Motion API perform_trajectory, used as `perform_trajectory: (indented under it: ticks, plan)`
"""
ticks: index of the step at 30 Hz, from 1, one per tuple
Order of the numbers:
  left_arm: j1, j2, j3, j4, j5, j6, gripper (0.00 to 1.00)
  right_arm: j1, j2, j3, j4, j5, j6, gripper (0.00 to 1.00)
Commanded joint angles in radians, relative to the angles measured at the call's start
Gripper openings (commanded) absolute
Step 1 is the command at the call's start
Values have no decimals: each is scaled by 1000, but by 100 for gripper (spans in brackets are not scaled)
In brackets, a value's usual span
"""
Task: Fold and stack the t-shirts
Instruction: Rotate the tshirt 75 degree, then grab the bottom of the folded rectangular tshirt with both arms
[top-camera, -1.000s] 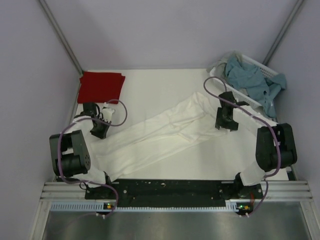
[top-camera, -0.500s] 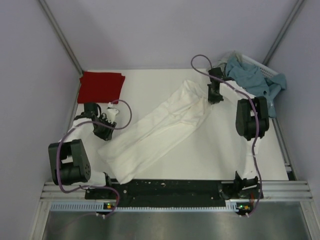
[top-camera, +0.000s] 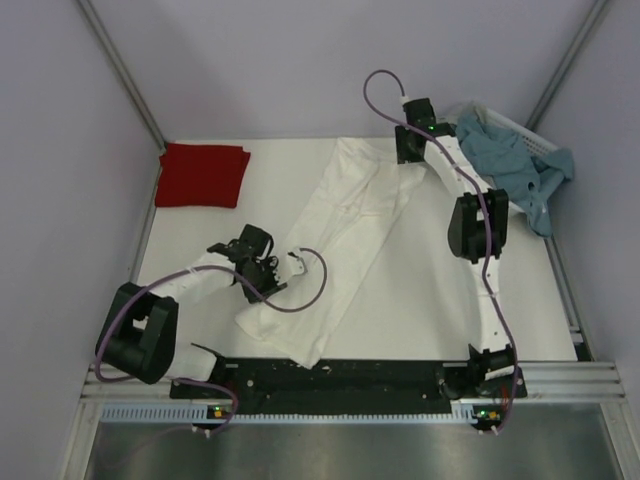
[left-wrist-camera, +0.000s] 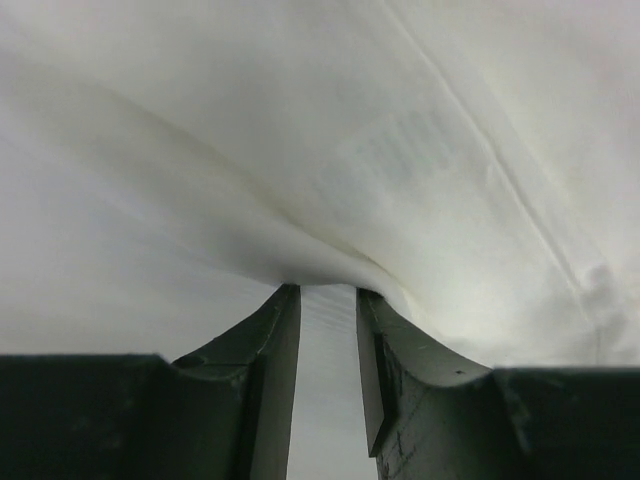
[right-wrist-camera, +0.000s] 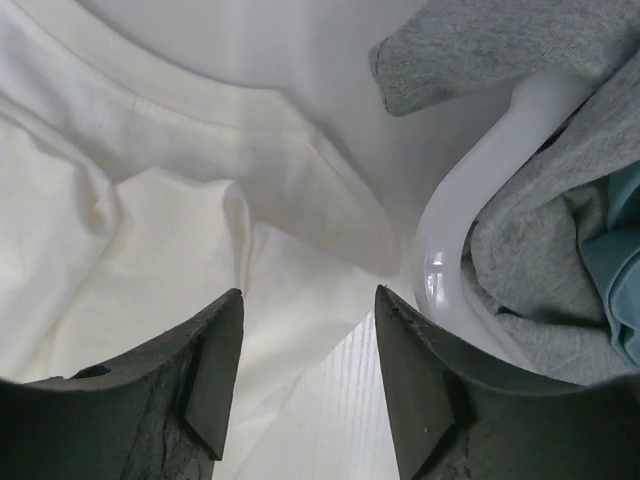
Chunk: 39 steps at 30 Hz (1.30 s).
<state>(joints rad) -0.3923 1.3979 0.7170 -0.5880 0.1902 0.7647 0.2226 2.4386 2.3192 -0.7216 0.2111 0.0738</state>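
Note:
The white t-shirt (top-camera: 340, 220) lies as a long folded band from the table's far middle to the near edge; no print shows. The dark red t-shirt (top-camera: 203, 175) lies folded at the far left. My left gripper (top-camera: 268, 268) is at the band's near left edge. In the left wrist view its jaws (left-wrist-camera: 328, 290) stand narrowly apart, with the white cloth (left-wrist-camera: 400, 150) drawn up over the tips. My right gripper (top-camera: 408, 152) is at the shirt's far right corner. In the right wrist view it (right-wrist-camera: 309, 300) is wide open over the cloth (right-wrist-camera: 150, 200).
The white plastic basket (top-camera: 528, 128) stands at the far right with blue and grey clothes (top-camera: 510, 160) in it. Its rim (right-wrist-camera: 450, 240) is right beside my right finger. Purple cables loop from both wrists. Grey walls close in both sides.
Both arms swung the white shirt round: the right gripper carried its end to the far middle beside the basket and opened. The left gripper moved right and nearer with the other end.

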Motion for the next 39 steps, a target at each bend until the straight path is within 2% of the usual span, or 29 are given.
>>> perform_trajectory:
  ticks: [1, 3, 6, 9, 11, 13, 16, 18, 20, 22, 25, 29, 33, 39]
  plan:
    - [-19, -83, -62, -236, 129, 65, 34, -20, -96, 13, 8, 131, -68, 60]
    - [21, -140, -47, -275, 68, 85, 33, -20, -168, -21, 10, 136, -68, 64]
    - [151, -163, 11, -328, 15, 129, 35, -17, -291, -104, 19, 71, -69, 67]
    - [237, -207, 100, -398, 41, 166, 39, -2, -455, -251, 45, -124, -101, 66]
    - [237, -249, 168, -467, 109, 198, 40, 52, -632, -427, 123, -310, -172, 65]
    - [236, -290, 197, -531, 236, 275, 41, 136, -795, -661, 218, -419, -254, 66]
    - [221, -347, 156, -619, 420, 490, 49, 275, -1056, -1003, 458, -539, -385, 66]
    - [204, -373, 96, -654, 439, 629, 52, 354, -1209, -1278, 647, -634, -452, 67]
    - [191, -401, 46, -685, 431, 744, 55, 441, -1330, -1456, 796, -732, -514, 70]
    - [187, -430, 3, -713, 420, 845, 57, 544, -1404, -1585, 855, -786, -583, 70]
    - [184, -464, -48, -717, 410, 924, 57, 772, -1405, -1687, 818, -692, -673, 70]
    - [175, -485, -114, -682, 371, 944, 59, 1032, -1252, -1693, 766, -524, -732, 66]
    - [161, -494, -174, -622, 321, 923, 60, 1158, -1110, -1672, 812, -451, -746, 62]
    - [118, -487, -221, -518, 258, 845, 60, 1206, -1000, -1635, 775, -460, -764, 55]
